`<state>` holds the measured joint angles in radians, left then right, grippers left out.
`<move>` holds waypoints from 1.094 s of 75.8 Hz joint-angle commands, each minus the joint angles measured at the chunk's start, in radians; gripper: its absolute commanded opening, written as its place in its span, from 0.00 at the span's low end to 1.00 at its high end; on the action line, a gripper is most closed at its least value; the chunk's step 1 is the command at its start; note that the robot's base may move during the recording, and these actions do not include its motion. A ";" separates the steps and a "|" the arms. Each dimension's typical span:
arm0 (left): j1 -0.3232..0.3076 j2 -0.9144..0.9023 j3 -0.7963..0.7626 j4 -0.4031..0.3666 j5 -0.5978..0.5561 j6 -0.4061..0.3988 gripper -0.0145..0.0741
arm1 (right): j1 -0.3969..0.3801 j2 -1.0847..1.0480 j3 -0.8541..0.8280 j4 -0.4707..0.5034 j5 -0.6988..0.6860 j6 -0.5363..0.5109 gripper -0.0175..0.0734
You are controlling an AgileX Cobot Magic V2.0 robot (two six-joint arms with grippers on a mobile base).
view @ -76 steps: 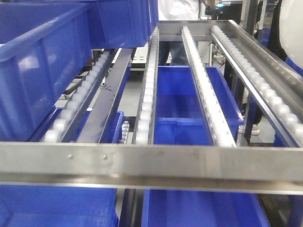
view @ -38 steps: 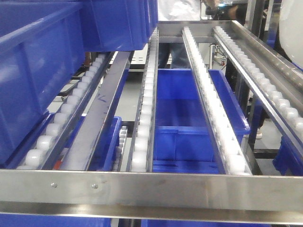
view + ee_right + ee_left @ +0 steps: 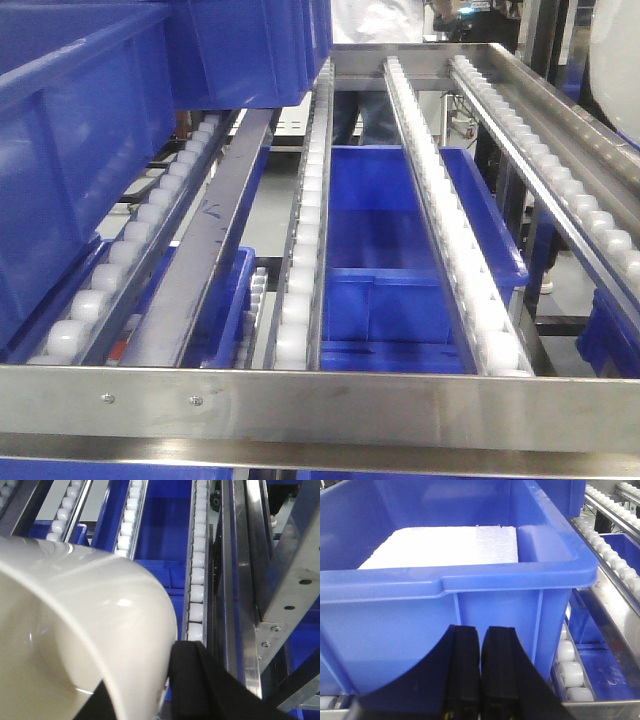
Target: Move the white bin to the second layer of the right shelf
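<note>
The white bin (image 3: 75, 630) is a glossy cream-white tub that fills the left of the right wrist view. My right gripper (image 3: 147, 665) is shut on its wall, with one black finger inside and one finger (image 3: 195, 675) outside. The bin hangs above the roller tracks (image 3: 197, 570). In the front view only an edge of the bin (image 3: 618, 50) shows, at the upper right. The right shelf second layer (image 3: 440, 220) has long white-roller tracks and a steel front bar (image 3: 320, 405) with two rivets. My left gripper (image 3: 481, 630) is shut and empty in front of a blue crate (image 3: 470, 580).
The blue crate in the left wrist view holds a white foam slab (image 3: 445, 545). Large blue crates (image 3: 80, 150) sit on the left roller tracks, with another (image 3: 250, 50) behind. A blue crate (image 3: 390, 240) lies on the level below. A steel upright (image 3: 295, 565) stands at the right.
The front view has shifted: the steel front bar now sits lower in the frame and more of the roller tracks show. The white bin stays at the right edge.
</note>
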<state>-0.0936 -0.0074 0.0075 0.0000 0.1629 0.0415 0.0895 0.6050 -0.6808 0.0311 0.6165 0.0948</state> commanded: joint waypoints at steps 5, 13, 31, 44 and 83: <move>-0.005 -0.014 0.037 0.000 -0.085 -0.003 0.26 | -0.006 0.001 -0.030 0.000 -0.095 -0.004 0.25; -0.005 -0.014 0.037 0.000 -0.085 -0.003 0.26 | -0.006 0.001 -0.030 0.000 -0.095 -0.004 0.25; -0.005 -0.014 0.037 0.000 -0.085 -0.003 0.26 | -0.006 0.001 -0.030 0.000 -0.095 -0.004 0.25; -0.005 -0.014 0.037 0.000 -0.085 -0.003 0.26 | -0.006 0.001 -0.030 0.000 -0.095 -0.004 0.25; -0.005 -0.014 0.037 0.000 -0.085 -0.003 0.26 | -0.006 0.001 -0.030 0.000 -0.149 -0.004 0.25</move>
<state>-0.0936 -0.0074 0.0075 0.0000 0.1629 0.0415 0.0895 0.6050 -0.6808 0.0311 0.5799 0.0948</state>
